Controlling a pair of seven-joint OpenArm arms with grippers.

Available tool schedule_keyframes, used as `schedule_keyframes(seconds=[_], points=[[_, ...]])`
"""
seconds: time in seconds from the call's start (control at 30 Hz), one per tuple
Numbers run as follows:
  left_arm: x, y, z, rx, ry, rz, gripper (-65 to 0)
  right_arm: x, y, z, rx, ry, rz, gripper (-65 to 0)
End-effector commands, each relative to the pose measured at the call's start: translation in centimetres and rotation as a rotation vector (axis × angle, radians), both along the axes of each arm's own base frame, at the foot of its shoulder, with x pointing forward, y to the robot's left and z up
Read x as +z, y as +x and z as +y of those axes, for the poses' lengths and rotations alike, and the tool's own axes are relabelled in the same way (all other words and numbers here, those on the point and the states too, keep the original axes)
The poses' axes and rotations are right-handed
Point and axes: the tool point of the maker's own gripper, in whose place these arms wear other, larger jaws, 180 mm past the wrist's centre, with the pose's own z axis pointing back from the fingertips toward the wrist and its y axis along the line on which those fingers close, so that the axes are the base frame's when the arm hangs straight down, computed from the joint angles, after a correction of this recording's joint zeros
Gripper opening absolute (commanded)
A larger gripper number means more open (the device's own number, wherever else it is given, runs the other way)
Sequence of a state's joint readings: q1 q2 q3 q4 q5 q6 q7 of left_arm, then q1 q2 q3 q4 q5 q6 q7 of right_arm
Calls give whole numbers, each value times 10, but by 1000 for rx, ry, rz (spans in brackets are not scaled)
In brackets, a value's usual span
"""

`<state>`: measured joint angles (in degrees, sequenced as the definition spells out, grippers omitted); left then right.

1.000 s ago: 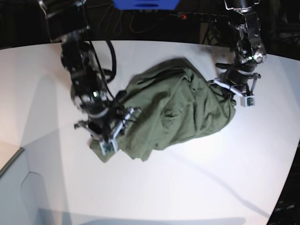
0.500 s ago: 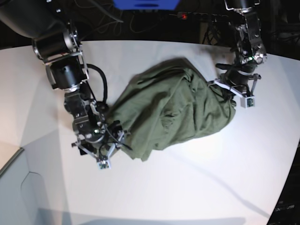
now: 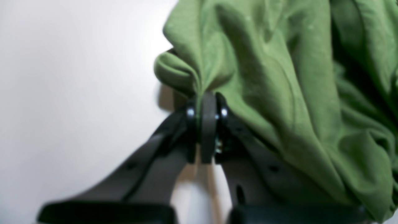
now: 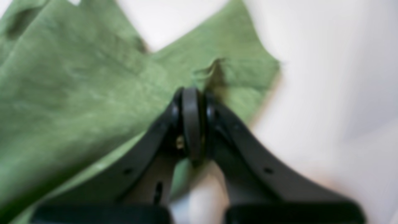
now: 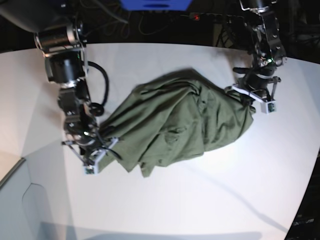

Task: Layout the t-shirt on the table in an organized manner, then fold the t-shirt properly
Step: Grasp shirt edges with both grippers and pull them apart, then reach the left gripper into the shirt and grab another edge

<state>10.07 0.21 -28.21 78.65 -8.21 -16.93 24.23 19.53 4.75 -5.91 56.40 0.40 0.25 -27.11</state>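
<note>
The olive-green t-shirt [image 5: 175, 122] lies crumpled in a long heap across the middle of the white table [image 5: 210, 200]. On the right of the base view my left gripper [image 5: 248, 100] is shut on a bunched fold at the shirt's right end. The left wrist view shows that fold [image 3: 192, 56] pinched at the gripper's [image 3: 207, 99] tips. At the left of the base view my right gripper [image 5: 101, 146] is shut on the shirt's left corner. In the right wrist view, flat fabric [image 4: 77, 93] puckers at the closed right gripper [image 4: 192, 93].
Beyond the table's far curved edge lie dark cables, a blue object [image 5: 155, 4] and a power strip with a red light [image 5: 196, 17]. A lighter panel [image 5: 20, 205] sits at the front left corner.
My right gripper has closed on the shirt's left corner. The left gripper has held its fold, shifting only slightly.
</note>
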Motion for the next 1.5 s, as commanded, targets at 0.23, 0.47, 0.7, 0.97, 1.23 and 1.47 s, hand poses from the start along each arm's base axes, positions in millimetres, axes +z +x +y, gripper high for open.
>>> schedule_keyframes(seconds=[0.23, 0.47, 0.7, 0.97, 1.23, 1.47], points=[[19, -10, 37, 184, -9, -74, -650, 99, -10, -16, -30, -11, -230, -650], [29, -39, 48, 296, -33, -98, -650, 104, -39, -81, -215, -17, -231, -650], [31, -69, 45, 367, -175, -136, -650, 105, -57, -135, -373, -21, -235, -650], [28, -82, 44, 374, -181, -118, -528, 79, -81, -134, -368, -31, -166, -650], [84, -82, 53, 343, -116, -238, -312, 78, -83, -134, -369, -31, -159, -650], [119, -8, 32, 250, -183, -398, -312, 68, -92, -126, -367, -18, -138, -650]])
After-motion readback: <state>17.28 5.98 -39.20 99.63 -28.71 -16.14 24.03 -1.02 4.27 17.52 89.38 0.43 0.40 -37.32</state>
